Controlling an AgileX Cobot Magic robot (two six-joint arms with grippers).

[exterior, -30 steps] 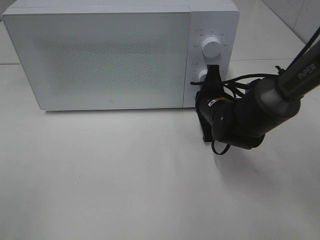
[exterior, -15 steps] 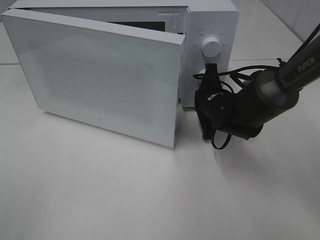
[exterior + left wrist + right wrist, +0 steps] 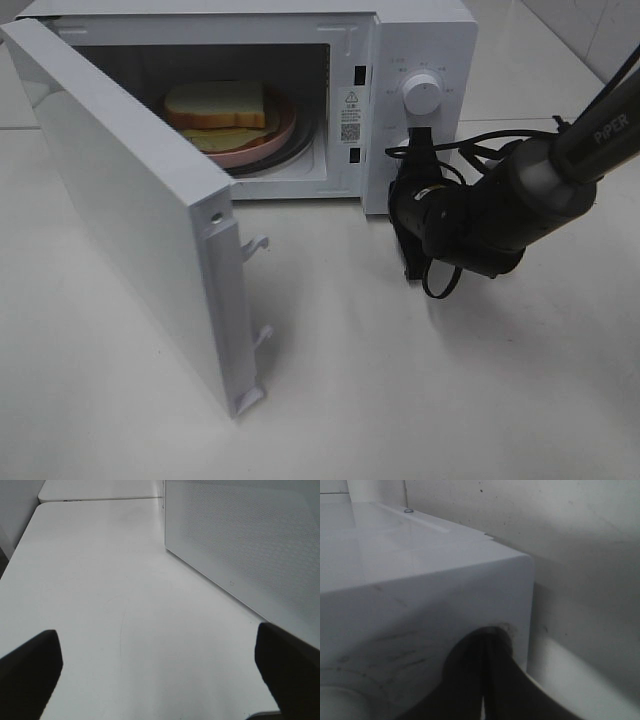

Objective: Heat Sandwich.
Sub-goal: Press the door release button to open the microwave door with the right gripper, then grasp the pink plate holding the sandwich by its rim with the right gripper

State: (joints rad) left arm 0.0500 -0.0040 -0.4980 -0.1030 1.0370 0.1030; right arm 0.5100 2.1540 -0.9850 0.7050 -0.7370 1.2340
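Observation:
The sandwich [image 3: 215, 105] of white bread with a tan crust lies on a pink plate [image 3: 272, 144] inside the white microwave [image 3: 430, 40]. The microwave's door [image 3: 130, 220] stands wide open, swung out to the left. My right gripper [image 3: 421, 140] is shut, with its tips against the control panel just below the lower dial. In the right wrist view the closed fingertips [image 3: 484, 647] press on the panel's face. My left gripper [image 3: 159, 667] is open over bare table, with nothing between its fingers [image 3: 30, 667], and the door's outer face [image 3: 240, 540] is ahead of it.
The open door reaches far out over the white table [image 3: 400, 400] on the left. A black cable [image 3: 480, 152] loops from the right arm beside the microwave's right side. A wall [image 3: 580, 520] rises behind the microwave.
The microwave door went from shut to half open, then to wide open, uncovering the sandwich on its plate. The right gripper stayed at the control panel.

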